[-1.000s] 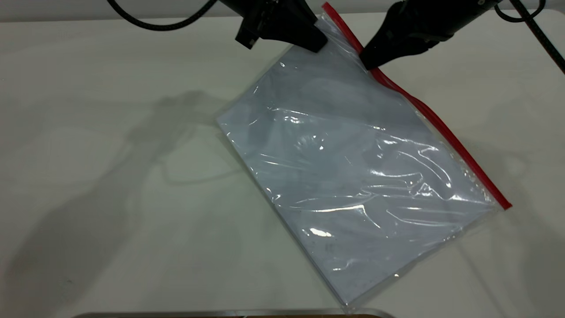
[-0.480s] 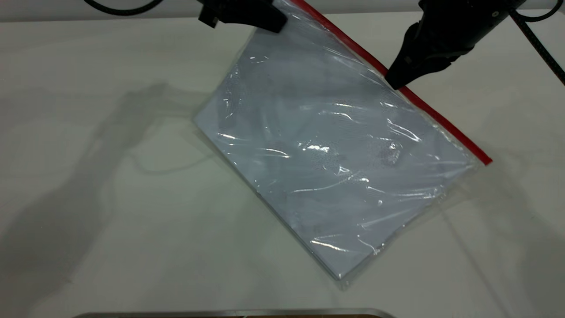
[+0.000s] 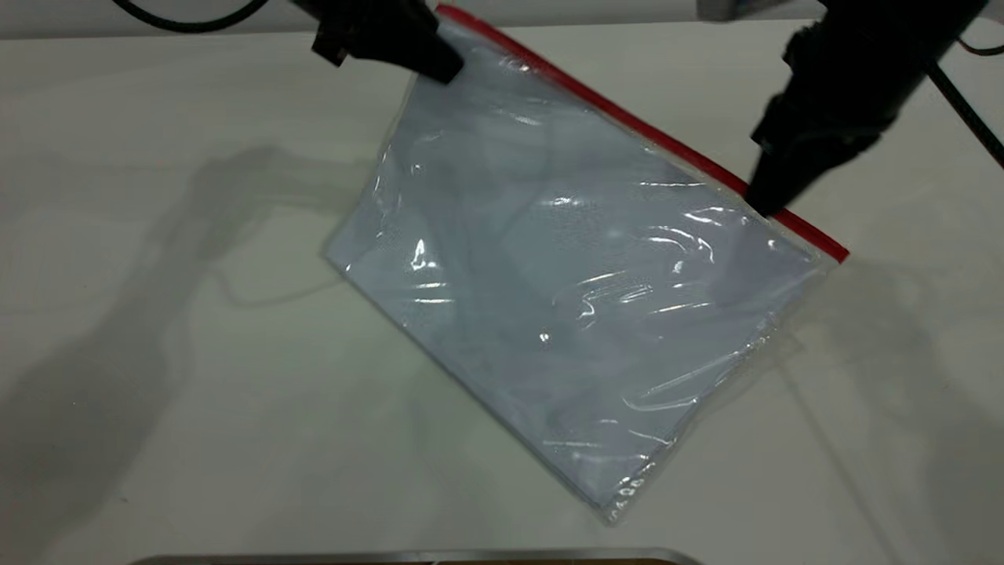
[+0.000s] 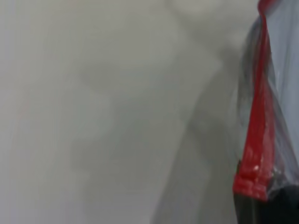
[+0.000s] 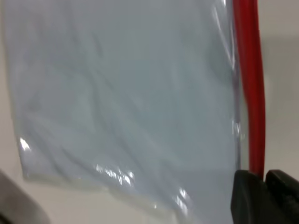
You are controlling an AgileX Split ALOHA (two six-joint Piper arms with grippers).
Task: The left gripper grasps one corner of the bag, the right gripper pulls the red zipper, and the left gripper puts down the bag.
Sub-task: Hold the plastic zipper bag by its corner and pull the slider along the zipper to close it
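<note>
The bag hangs tilted, its low corner on the table, slick, floppy film around stiffer paper. The right gripper is clenched on the red zipper near its lower end, the only firm edge to take. Farther back, the left gripper pinches the raised corner.

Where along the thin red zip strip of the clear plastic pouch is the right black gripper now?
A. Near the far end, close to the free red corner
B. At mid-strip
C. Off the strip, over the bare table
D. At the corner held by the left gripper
A: the right black gripper sits on the thin red zip strip of the clear plastic pouch, near its free end and far from the left black gripper.
</note>
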